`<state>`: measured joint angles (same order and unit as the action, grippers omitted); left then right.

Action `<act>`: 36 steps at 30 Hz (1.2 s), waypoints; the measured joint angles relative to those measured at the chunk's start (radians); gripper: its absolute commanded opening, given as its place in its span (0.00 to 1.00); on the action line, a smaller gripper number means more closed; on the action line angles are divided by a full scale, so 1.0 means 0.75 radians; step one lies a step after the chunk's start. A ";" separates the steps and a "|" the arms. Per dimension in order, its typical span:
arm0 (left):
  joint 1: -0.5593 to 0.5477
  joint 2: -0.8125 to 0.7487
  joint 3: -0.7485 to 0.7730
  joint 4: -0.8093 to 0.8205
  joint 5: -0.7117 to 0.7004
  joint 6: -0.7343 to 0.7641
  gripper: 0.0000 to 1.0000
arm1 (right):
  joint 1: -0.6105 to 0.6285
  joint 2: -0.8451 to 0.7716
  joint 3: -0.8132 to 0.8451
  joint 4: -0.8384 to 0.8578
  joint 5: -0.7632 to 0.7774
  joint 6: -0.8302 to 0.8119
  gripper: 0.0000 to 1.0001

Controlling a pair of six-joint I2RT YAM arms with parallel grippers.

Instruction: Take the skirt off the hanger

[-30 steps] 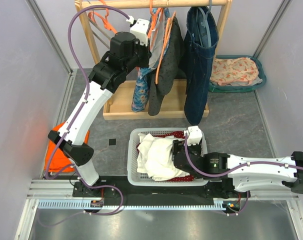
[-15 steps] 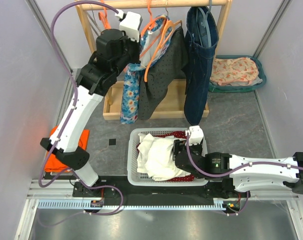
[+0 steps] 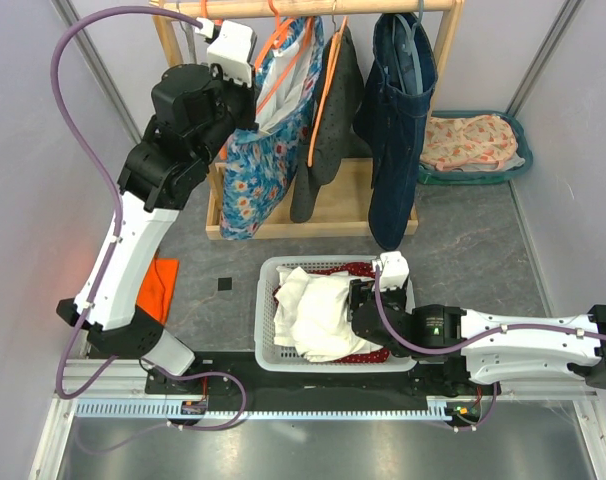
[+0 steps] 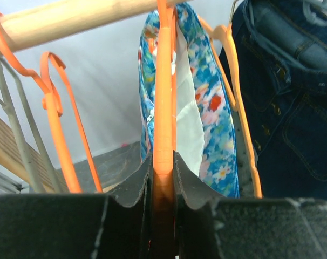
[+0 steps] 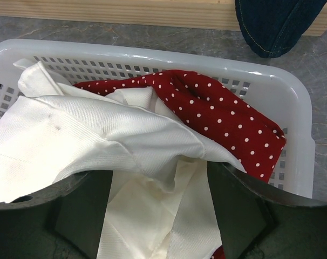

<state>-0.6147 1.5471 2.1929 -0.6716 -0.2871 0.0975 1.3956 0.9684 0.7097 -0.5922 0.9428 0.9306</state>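
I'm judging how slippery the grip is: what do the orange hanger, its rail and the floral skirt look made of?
Orange hanger: likely plastic, smooth and slightly glossy, with a uniform colour.
Rail: wood by its look, pale tan, matte and unpainted.
Floral skirt: thin printed fabric, matte, with a white inside showing; the fibre cannot be told.

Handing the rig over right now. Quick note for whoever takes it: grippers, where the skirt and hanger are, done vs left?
Grippers: the left gripper is shut on the orange hanger, just below the wooden rail. The right gripper is open and holds nothing, low over the white basket.
Things: the floral skirt is on the orange hanger, which hangs from the rail. The basket holds a white cloth and a red dotted cloth.
Done: hanger gripped.
Left: lift the hanger off the rail, with the skirt still on it.
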 measured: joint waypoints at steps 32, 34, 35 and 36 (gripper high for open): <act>0.000 -0.687 -0.272 -0.376 0.237 0.129 0.02 | 0.100 -0.056 0.451 -0.357 -0.468 -0.155 0.98; 0.000 -0.672 -0.261 -0.384 0.249 0.129 0.02 | 0.126 -0.175 0.454 -0.316 -0.448 -0.171 0.98; 0.000 -0.664 -0.257 -0.388 0.254 0.129 0.02 | 0.126 -0.224 0.458 -0.298 -0.404 -0.181 0.98; 0.000 -0.660 -0.252 -0.395 0.259 0.129 0.02 | 0.126 -0.267 0.466 -0.280 -0.333 -0.193 0.90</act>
<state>-0.6147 1.0519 2.0037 -0.9676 -0.0925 0.1944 1.4902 0.7685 1.0592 -0.8024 0.6930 0.7860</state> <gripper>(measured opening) 0.201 0.982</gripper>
